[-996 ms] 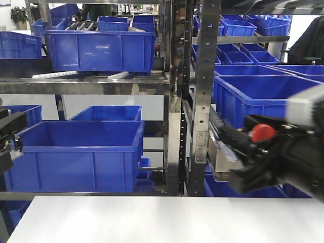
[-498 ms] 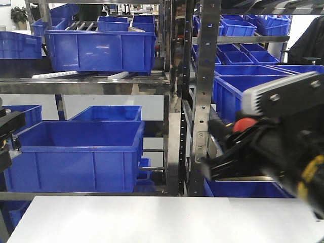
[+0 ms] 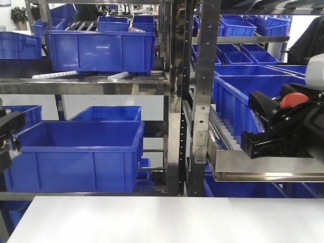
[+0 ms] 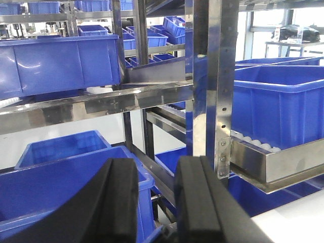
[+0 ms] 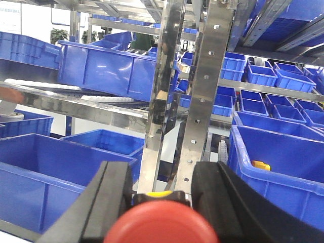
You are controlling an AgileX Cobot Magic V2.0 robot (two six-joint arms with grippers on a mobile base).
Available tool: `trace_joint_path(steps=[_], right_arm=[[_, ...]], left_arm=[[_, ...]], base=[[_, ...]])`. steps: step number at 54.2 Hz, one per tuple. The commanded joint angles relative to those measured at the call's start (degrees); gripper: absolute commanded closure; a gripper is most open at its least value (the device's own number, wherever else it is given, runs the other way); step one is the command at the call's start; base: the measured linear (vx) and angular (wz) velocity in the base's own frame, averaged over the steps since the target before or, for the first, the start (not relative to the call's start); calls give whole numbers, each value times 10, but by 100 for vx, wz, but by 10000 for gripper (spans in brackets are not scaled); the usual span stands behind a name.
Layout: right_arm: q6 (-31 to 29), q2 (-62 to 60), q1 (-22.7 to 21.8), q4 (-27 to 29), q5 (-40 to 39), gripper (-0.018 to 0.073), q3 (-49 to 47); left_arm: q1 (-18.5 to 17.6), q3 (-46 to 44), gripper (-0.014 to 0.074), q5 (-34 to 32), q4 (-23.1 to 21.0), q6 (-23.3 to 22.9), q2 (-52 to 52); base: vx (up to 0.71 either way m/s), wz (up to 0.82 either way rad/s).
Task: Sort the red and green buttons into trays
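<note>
Fingers (image 5: 114,197) of the right gripper (image 5: 164,177) press in on the red button (image 5: 167,225) from both sides, so the gripper is closed around it with the round red cap facing the wrist camera. A sliver of yellow shows just behind the cap. In the front view this gripper (image 3: 255,121) hangs at the right edge, above the white table (image 3: 162,220) and in front of a steel shelf, with the cap (image 3: 294,98) poking up from its top.

The left gripper (image 4: 157,197) has its two black fingers (image 4: 114,202) slightly apart, with nothing between them. It sits at the far left edge in the front view (image 3: 7,136).

Behind both stands a metal rack (image 3: 202,76) loaded with blue crates (image 3: 76,152). One crate on the right holds a small yellow piece (image 5: 260,165).
</note>
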Motion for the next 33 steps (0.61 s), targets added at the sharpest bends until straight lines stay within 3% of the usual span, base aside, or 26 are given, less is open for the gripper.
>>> trace_joint_path(steps=[1,33], right_arm=[[1,-7,-1,-29,4,568,-21],[0,-7,-1,-29,4,568,-21]], left_arm=[[-1,-21,596,9,-47,-4,-8],[-1,-21,596,9,-47,-4,-8]], base=[[0,0],[0,0]])
